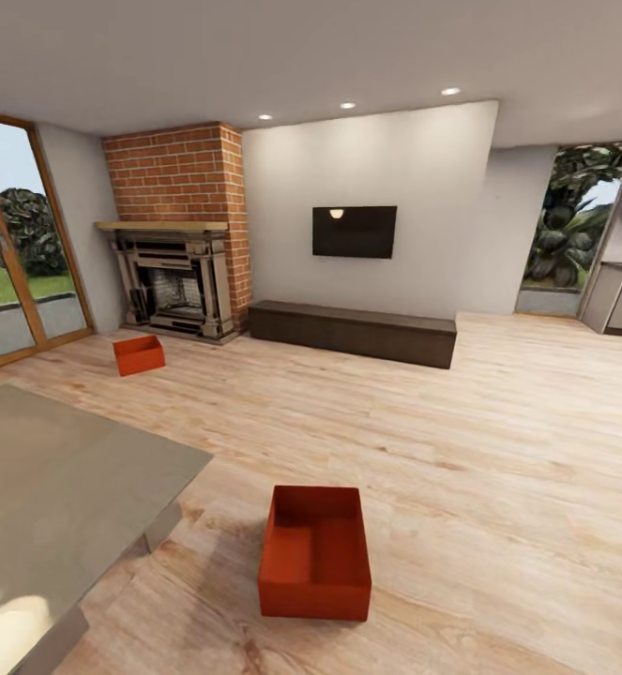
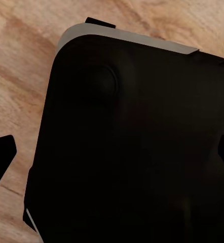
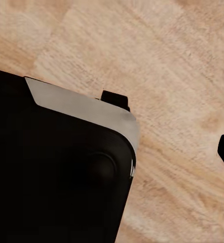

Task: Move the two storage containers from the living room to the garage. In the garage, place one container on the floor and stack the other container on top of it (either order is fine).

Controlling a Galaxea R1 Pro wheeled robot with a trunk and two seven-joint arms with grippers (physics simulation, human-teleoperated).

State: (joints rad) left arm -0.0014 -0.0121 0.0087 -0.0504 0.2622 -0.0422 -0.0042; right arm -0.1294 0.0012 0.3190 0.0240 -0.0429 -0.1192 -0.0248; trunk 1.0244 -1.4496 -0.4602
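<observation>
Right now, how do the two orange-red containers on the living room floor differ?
The near container lies in open floor beside the grey table; the far container sits by the brick fireplace. The near one looks bigger and faces squarely, the far one is turned. Both are lidless and empty.

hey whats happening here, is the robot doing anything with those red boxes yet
Not yet. Both storage containers sit untouched on the living room's wood floor: the near container lies open and empty just ahead of the robot, and the far container rests by the brick fireplace. Neither is being held. The wrist views look down over the robot's dark base at the floorboards, with dark fingertips at the picture edges, so nothing has been picked up or moved toward the garage.
</observation>
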